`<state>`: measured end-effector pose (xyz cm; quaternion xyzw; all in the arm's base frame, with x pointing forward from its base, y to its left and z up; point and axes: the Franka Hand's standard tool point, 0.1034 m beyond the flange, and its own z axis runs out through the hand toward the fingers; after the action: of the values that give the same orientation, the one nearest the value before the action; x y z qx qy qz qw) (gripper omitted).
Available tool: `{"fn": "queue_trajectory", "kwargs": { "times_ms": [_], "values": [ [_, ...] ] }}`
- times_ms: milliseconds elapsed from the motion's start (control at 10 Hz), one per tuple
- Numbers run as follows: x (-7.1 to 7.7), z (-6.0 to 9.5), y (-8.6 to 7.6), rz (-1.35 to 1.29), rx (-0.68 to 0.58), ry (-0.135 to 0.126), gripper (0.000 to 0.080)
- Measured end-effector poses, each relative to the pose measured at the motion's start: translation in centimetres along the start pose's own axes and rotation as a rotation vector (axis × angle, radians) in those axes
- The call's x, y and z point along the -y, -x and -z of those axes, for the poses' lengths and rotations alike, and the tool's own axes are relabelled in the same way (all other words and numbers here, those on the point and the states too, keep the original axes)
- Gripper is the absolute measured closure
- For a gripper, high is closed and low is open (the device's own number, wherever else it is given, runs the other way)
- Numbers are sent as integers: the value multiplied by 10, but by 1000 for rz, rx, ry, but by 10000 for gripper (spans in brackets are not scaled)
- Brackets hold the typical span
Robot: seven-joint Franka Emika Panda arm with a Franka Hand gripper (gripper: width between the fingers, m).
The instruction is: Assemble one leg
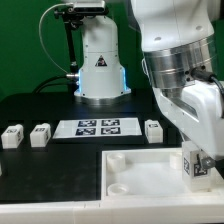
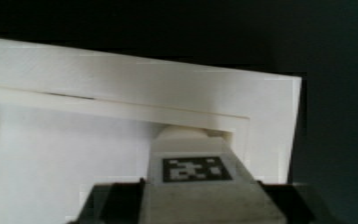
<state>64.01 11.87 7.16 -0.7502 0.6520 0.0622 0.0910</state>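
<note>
My gripper (image 1: 198, 168) is at the exterior view's right, shut on a leg (image 1: 191, 165), a small white block with a black-and-white tag. It holds the leg over the right end of the large white tray (image 1: 140, 160). In the wrist view the leg (image 2: 195, 160) sits between the dark fingers (image 2: 112, 203) of the gripper (image 2: 195, 198), tag facing the camera. Its far end points down at the tray (image 2: 123, 90) near the tray's edge. I cannot tell whether the leg touches the tray.
Three more legs stand on the black table: two at the exterior view's left (image 1: 12, 135) (image 1: 40, 133) and one by the tray's far edge (image 1: 153, 129). The marker board (image 1: 98, 127) lies between them. The robot base (image 1: 98, 65) stands behind.
</note>
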Motion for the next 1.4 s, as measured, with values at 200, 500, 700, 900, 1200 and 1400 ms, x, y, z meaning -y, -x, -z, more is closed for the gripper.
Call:
{"fn": "queue_trajectory", "kwargs": {
  "times_ms": [200, 500, 700, 900, 1200, 1400],
  "values": [
    [-1, 0, 1, 50, -1, 4, 424],
    [-1, 2, 8, 517, -32, 50, 169],
    [-1, 2, 4, 751, -31, 58, 154],
    [-3, -1, -4, 1128, -80, 89, 151],
    [6, 2, 2, 1391, -111, 99, 151],
    [6, 1, 3, 1304, -109, 89, 412]
  ]
}}
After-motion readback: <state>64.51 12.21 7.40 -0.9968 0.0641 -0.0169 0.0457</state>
